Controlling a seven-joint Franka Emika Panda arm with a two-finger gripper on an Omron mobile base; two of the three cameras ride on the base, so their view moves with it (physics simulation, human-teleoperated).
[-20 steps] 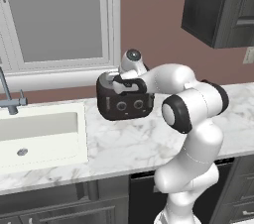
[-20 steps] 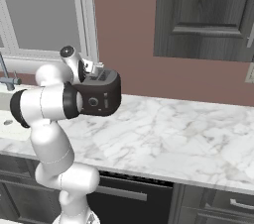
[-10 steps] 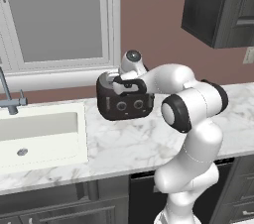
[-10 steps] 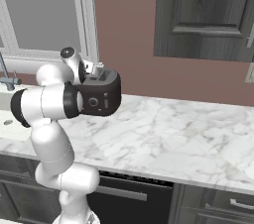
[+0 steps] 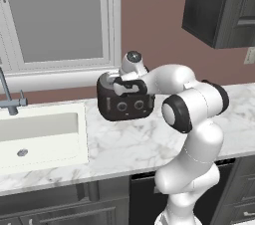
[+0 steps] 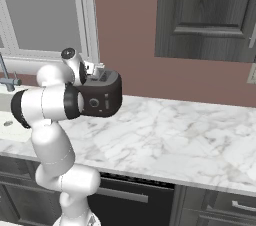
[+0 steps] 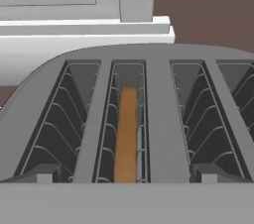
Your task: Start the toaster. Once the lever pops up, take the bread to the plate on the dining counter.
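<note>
The black toaster stands on the marble worktop by the window, also seen from the right. In the hand view I look down on the toaster's top and its slots. The bread, a thin brown slice seen edge-on, sits down inside the second slot from the left. My gripper hovers just above the toaster's top, open, one fingertip to each side of the bread's slot and nothing between them. In the base views the hand hangs over the toaster. The plate and the dining counter are out of view.
A white sink with a faucet lies left of the toaster. The window sill runs right behind the toaster. The marble worktop stretches to the right, with dark wall cabinets above.
</note>
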